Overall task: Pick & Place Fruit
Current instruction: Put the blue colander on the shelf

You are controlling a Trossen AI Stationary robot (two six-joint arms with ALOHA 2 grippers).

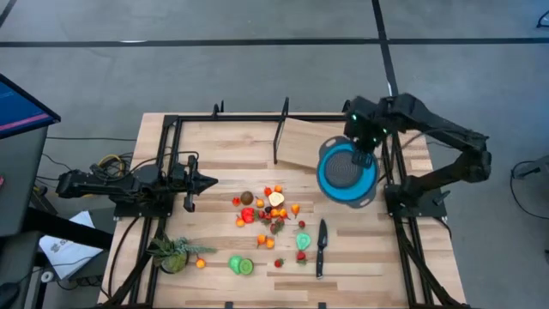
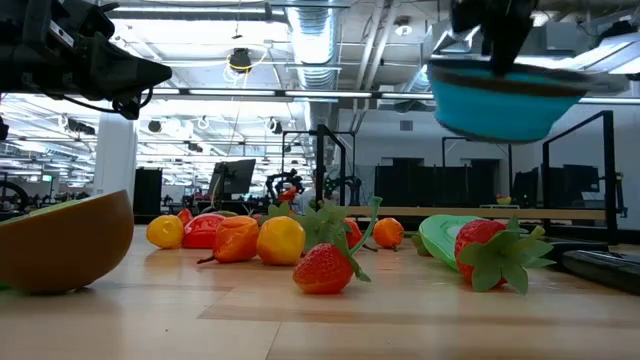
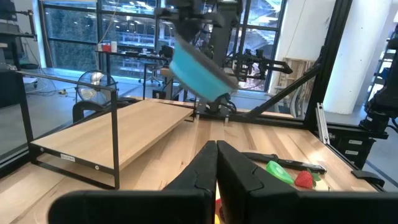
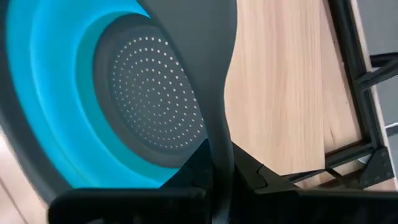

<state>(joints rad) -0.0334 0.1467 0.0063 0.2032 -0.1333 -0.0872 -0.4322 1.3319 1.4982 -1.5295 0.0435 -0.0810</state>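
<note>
A blue bowl with a grey perforated bottom and grey rim hangs above the table's right part, with my right gripper shut on its rim. The low view shows the bowl well above the tabletop. The fruit, small red, orange, yellow and brown pieces, lies scattered on the table's middle. More fruit, green slices and strawberries, lies toward the near edge. My left gripper is shut, level, at the table's left, pointing toward the fruit and touching nothing. My right gripper pinches the bowl's grey rim between its two fingers, one on the inner side and one on the outer side, at the rim's far right. The fingers come from above, pointing down. The bowl hangs below them, tilted, clear of the table.
A black-handled knife lies right of the fruit. A spiky green plant sits at the near left. A raised wooden shelf on a black frame stands at the far middle. Black frame rails run along both table sides.
</note>
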